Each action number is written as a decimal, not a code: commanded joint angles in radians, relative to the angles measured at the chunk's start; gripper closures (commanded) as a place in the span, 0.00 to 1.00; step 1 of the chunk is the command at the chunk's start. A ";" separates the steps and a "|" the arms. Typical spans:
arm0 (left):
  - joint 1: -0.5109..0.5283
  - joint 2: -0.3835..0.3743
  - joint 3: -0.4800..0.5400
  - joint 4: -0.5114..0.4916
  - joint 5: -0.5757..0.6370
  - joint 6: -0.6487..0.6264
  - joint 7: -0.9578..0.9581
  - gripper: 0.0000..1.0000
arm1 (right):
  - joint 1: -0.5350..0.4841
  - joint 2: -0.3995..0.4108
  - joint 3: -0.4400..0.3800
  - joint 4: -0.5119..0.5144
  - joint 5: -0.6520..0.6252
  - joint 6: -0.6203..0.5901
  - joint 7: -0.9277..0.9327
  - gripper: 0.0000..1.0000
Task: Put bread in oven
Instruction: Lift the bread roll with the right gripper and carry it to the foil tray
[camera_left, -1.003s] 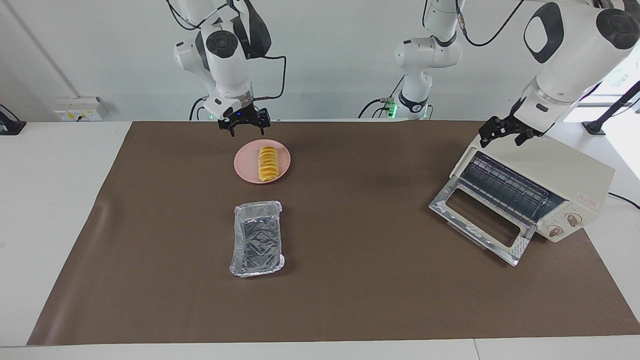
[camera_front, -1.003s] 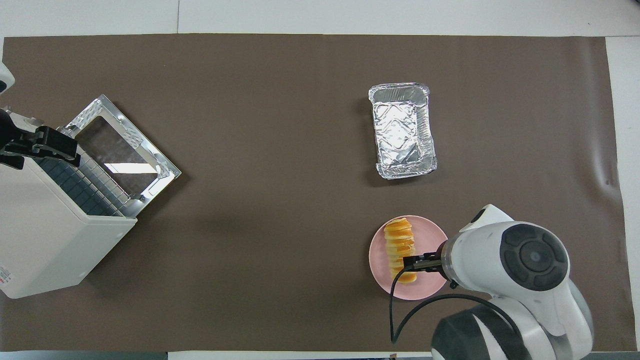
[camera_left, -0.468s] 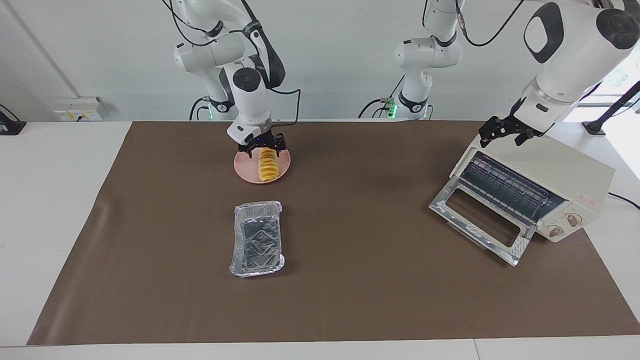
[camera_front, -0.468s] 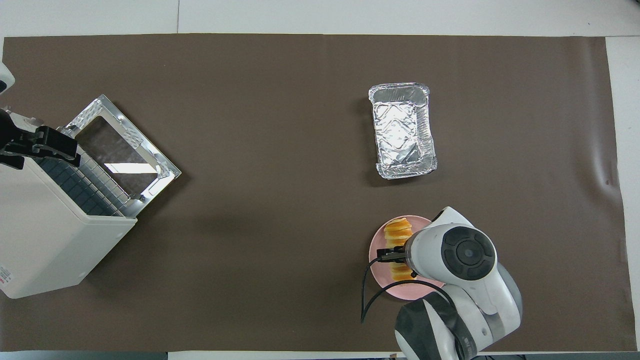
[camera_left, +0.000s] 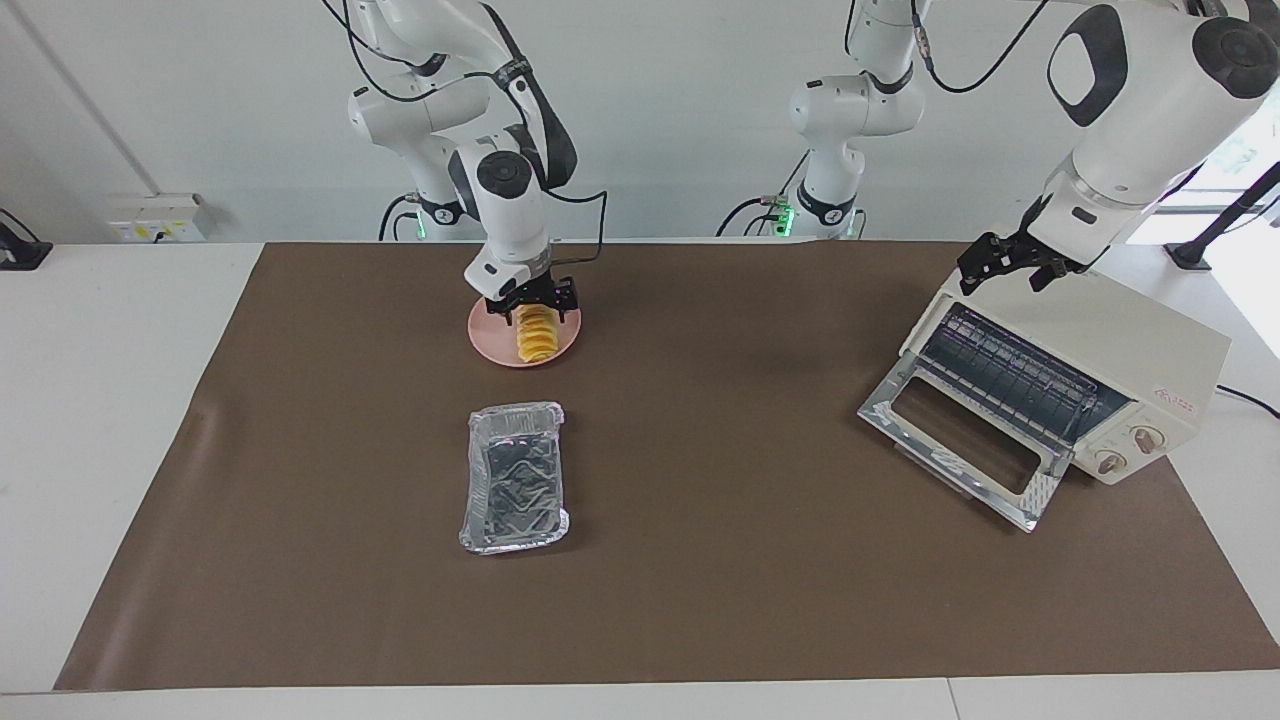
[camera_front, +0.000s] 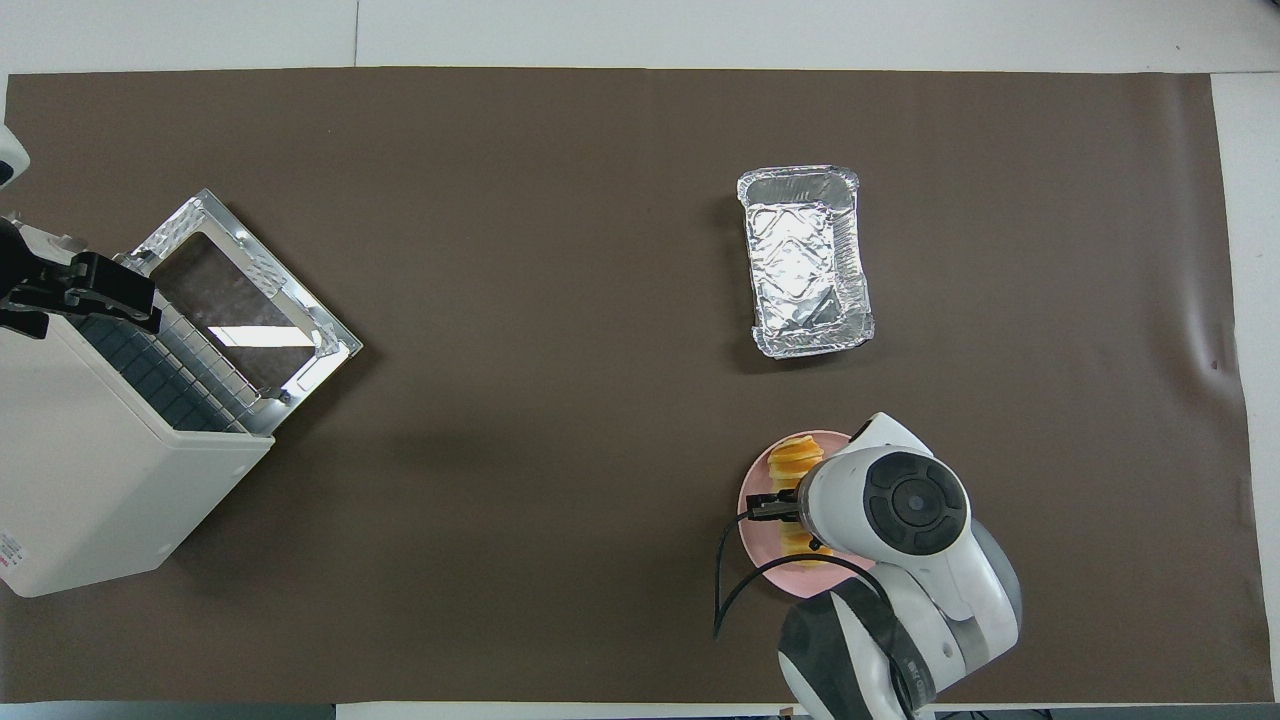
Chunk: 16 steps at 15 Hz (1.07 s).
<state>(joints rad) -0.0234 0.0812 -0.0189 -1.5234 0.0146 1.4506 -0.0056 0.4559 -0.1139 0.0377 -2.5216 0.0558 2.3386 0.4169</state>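
The bread (camera_left: 538, 342), a ridged golden loaf, lies on a round pink plate (camera_left: 484, 340) toward the right arm's end of the table. My right gripper (camera_left: 533, 303) is down at the loaf's middle, open, with one finger on each side of it. In the overhead view the right wrist covers most of the bread (camera_front: 793, 457). The cream oven (camera_left: 1140, 345) stands at the left arm's end, its glass door (camera_left: 958, 440) dropped open and the wire rack showing. My left gripper (camera_left: 1008, 266) hangs open over the oven's top edge and waits.
A crinkled silver foil tray (camera_left: 515, 478) lies on the brown mat, farther from the robots than the plate. The right arm's black cable loops beside the plate (camera_front: 752, 525). The oven (camera_front: 90, 480) sits angled at the mat's corner.
My right gripper has come down from above the plate's robot-side edge onto the bread and now straddles it. The left arm, oven and foil tray have not moved.
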 joint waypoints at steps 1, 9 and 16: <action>-0.006 -0.023 0.007 -0.023 0.008 0.008 0.001 0.00 | -0.006 0.010 -0.002 -0.020 0.007 0.031 -0.021 0.36; -0.006 -0.023 0.007 -0.023 0.008 0.008 0.001 0.00 | 0.000 0.045 -0.002 0.047 0.007 0.009 -0.015 1.00; -0.006 -0.023 0.007 -0.023 0.008 0.008 0.001 0.00 | -0.077 0.088 -0.004 0.430 0.007 -0.373 -0.050 1.00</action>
<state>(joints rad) -0.0234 0.0812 -0.0189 -1.5234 0.0146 1.4506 -0.0056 0.4242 -0.0796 0.0307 -2.2056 0.0558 2.0310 0.4131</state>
